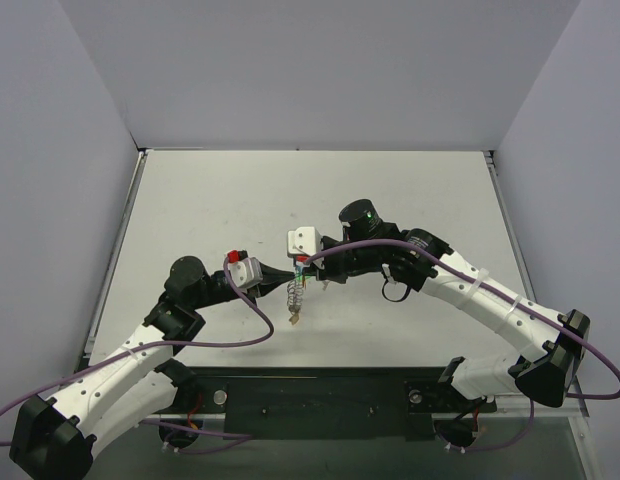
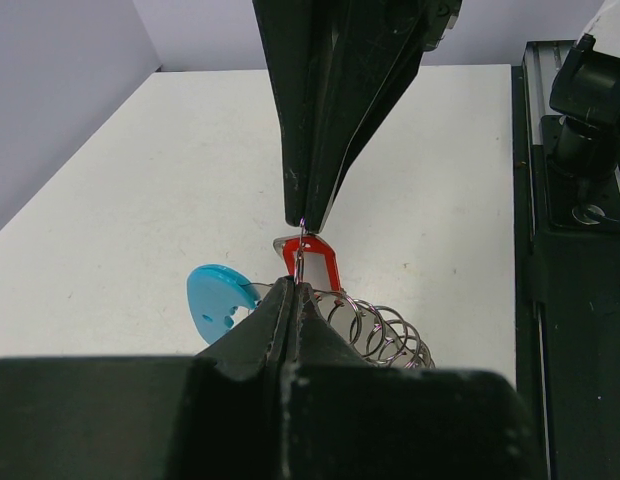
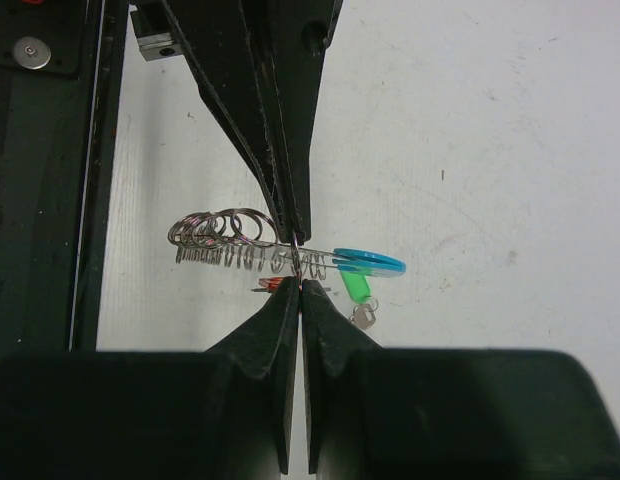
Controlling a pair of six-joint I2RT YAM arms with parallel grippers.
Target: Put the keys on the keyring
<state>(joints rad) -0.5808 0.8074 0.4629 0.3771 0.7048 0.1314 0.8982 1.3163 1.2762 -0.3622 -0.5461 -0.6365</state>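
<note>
The keyring hangs in the air between my two grippers: a silvery chain of rings (image 3: 222, 232) with a light-blue tag (image 3: 370, 262), also seen in the left wrist view (image 2: 218, 300). Its yellow piece (image 1: 293, 320) dangles lowest. My left gripper (image 1: 289, 273) is shut on a wire ring of the keyring (image 2: 385, 335). My right gripper (image 1: 309, 262) meets it tip to tip and is shut on the red key (image 2: 322, 262), whose tag shows beside its fingertips (image 3: 275, 285). The green key (image 3: 356, 287) hangs under the blue tag. The black key is not visible.
The white table (image 1: 230, 200) is enclosed by grey walls at the left, back and right. A black rail (image 1: 320, 395) carrying the arm bases runs along the near edge. Purple cables loop from both arms.
</note>
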